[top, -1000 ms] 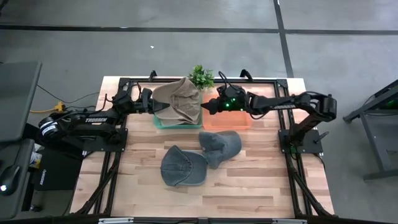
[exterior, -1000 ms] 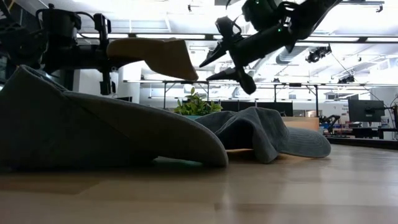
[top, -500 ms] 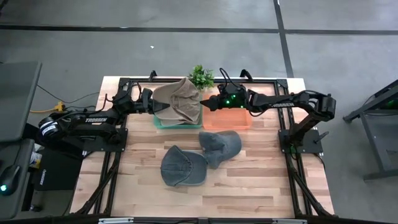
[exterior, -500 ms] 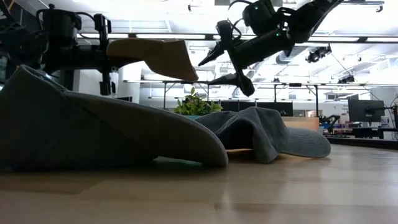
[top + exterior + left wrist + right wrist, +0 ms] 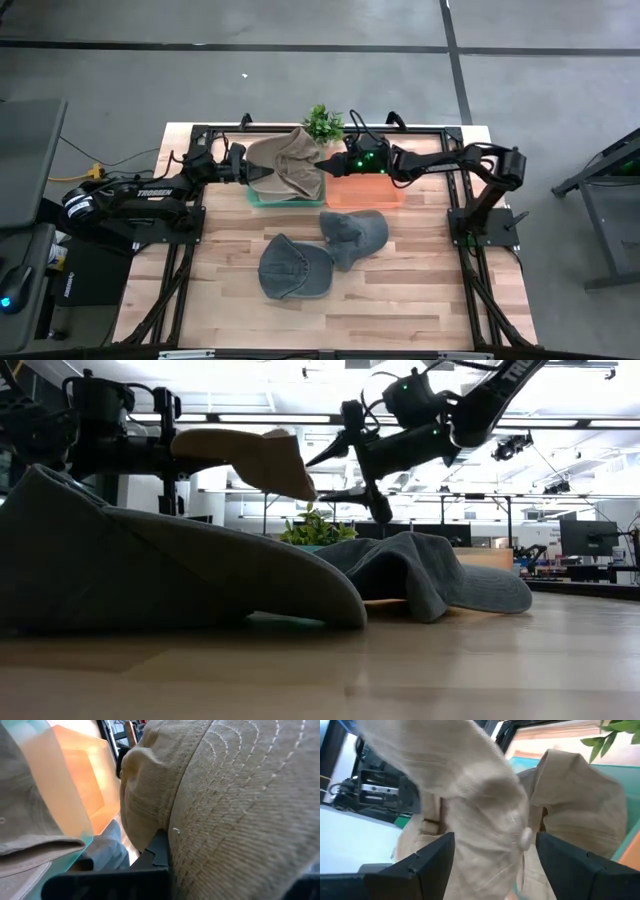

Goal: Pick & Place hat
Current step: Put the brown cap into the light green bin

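A floppy tan cotton cap with stitched brim and a crown button hangs in the air above the teal plastic bin at the table's 12 o'clock edge, pinched in the left gripper. The right gripper, fingers spread wide, reaches the cap from its 3 o'clock side over the orange plastic bin. Two grey denim-like caps lie touching mid-table, a small green potted plant behind the bins.

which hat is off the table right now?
The tan hat, held up by the left gripper over the green bin. Both grey hats lie on the wood.
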Motion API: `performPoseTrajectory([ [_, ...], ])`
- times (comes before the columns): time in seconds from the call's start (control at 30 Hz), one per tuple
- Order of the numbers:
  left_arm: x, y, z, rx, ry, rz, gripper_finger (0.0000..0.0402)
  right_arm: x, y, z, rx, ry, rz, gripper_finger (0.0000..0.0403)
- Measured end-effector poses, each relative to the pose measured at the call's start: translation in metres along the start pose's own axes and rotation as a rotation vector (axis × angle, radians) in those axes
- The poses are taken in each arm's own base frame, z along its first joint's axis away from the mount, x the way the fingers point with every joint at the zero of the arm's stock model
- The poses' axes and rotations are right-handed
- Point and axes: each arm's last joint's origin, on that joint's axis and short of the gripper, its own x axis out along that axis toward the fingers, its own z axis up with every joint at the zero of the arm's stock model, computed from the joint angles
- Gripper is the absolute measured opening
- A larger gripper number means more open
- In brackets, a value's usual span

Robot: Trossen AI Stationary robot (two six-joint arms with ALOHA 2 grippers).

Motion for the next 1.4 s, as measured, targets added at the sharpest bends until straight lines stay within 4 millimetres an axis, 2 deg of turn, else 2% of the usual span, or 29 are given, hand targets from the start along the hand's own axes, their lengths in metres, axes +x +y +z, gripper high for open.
performPoseTrajectory([
  [0.13, 0.0, 0.0, 0.0, 0.0, 0.003, 0.0, 0.0, 0.01, -0.002, 0.001, 0.002, 0.02, 0.007, 0.0273],
  [0.47, 0.0, 0.0, 0.0, 0.0, 0.017, -0.004, 0.0, 0.042, 0.008, 0.013, -0.038, 0.061, 0.067, 0.0273],
  [0.7, 0.0, 0.001, -0.001, -0.006, 0.019, 0.004, 0.0, 0.049, 0.01, 0.016, -0.071, 0.124, 0.027, 0.0261],
  [1.17, 0.0, 0.005, -0.002, -0.023, 0.024, 0.043, 0.0001, 0.049, 0.008, 0.015, -0.073, 0.141, 0.001, 0.0128],
  [1.4, 0.0, 0.005, -0.002, -0.008, 0.024, 0.043, 0.0001, 0.048, 0.007, 0.017, -0.078, 0.127, 0.0, 0.0031],
])
